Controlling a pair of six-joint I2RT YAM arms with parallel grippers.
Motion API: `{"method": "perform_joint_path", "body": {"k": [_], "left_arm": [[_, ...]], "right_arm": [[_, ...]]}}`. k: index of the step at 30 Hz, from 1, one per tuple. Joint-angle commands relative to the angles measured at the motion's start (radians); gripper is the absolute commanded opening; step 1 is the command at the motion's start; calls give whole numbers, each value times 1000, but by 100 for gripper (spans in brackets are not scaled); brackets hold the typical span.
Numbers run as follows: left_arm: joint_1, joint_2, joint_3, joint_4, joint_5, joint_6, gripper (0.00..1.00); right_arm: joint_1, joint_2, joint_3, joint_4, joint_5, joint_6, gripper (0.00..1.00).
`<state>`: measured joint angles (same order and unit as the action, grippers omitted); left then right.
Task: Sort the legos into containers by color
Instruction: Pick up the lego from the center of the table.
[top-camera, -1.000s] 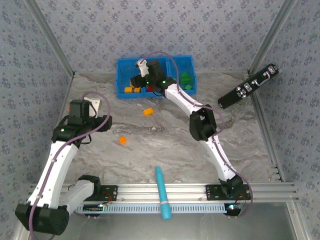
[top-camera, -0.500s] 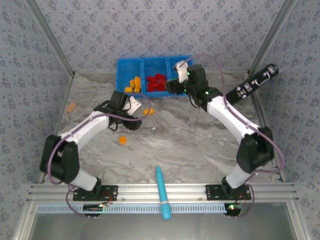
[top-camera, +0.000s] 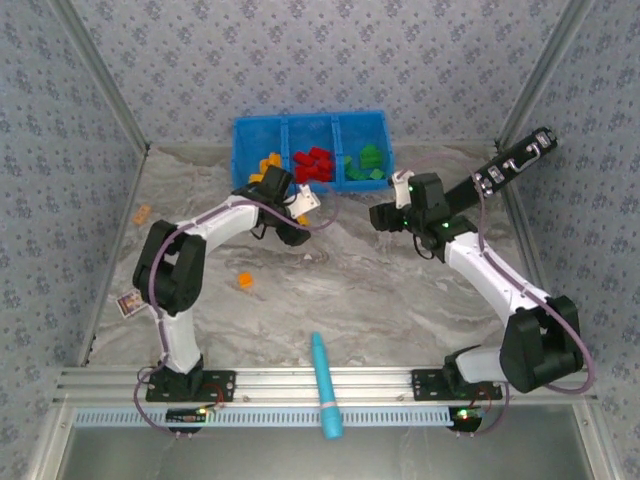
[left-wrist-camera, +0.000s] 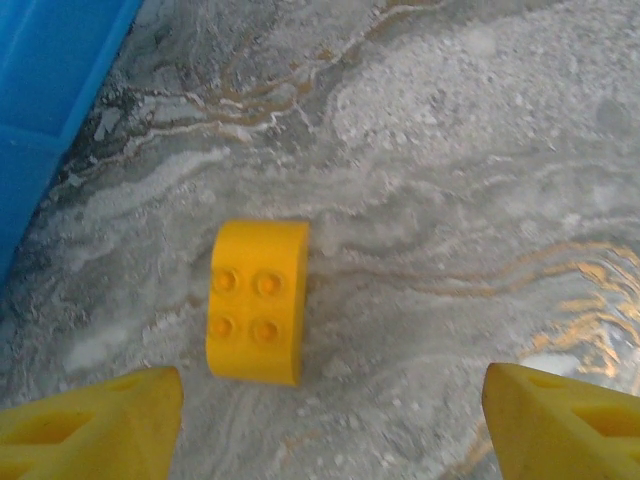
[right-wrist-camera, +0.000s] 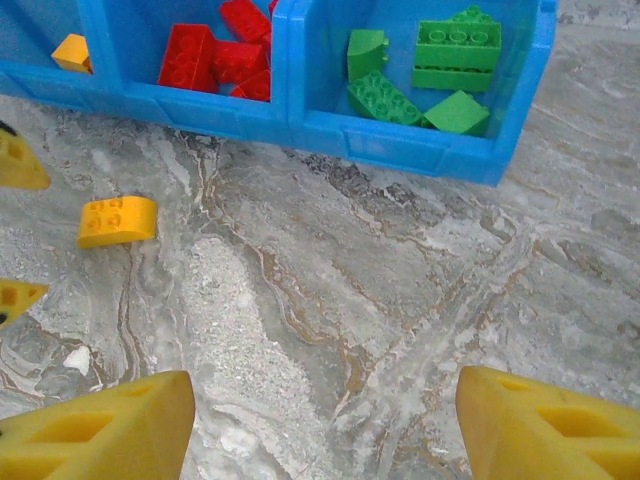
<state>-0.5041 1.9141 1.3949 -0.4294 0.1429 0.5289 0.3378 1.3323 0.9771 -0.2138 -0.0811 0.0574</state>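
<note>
So the blue bin (right-wrist-camera: 400, 140) has green bricks (right-wrist-camera: 455, 50) on the right, red bricks (right-wrist-camera: 215, 55) in the middle, and probably yellow ones (top-camera: 266, 161) on the left. Both the left fingers (left-wrist-camera: 100, 430) and right fingers (right-wrist-camera: 540, 430) are spread wide, empty.

From above, the left arm (top-camera: 222, 216) covers the near left corner of the bright blue three-compartment plastic bin (top-camera: 310, 117). The small orange-yellow bricks (top-camera: 266, 164) in its left compartment are too small to count. A tiny orange speck (top-camera: 143, 212) at the left edge of the table (top-camera: 350, 290) is perhaps another brick. The long black device (top-camera: 515, 160) has its lower end behind the right arm (top-camera: 480, 265). In the right wrist view the top edge cuts off the bin and the red bricks (right-wrist-camera: 215, 55), and the bottom edge cuts off the yellow jaws of the right gripper (right-wrist-camera: 320, 430).
</note>
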Motion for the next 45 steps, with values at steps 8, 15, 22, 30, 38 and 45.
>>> {"method": "perform_joint_path", "body": {"k": [8,15,22,30,38,45], "left_arm": [[-2,172,195,-133,-47,-12,77],[-2,247,251,-171,-67,-40,73],[-5,288,290,-201,-68,-54,65],[-7,327,341,-292,-65,-79,50],[-8,313,309,-316,-87,-138,36],[-43,217,184,-286,-132,-247,31]], "right_arm": [[-69,9,-42,9,-42,50,73],[-83,22,-40,8,-45,50,73],[-87,37,-29,-3,-50,50,73],[-86,40,-2,-27,-45,47,73],[-73,48,25,-42,-42,57,73],[-37,44,46,-62,-29,55,73]]}}
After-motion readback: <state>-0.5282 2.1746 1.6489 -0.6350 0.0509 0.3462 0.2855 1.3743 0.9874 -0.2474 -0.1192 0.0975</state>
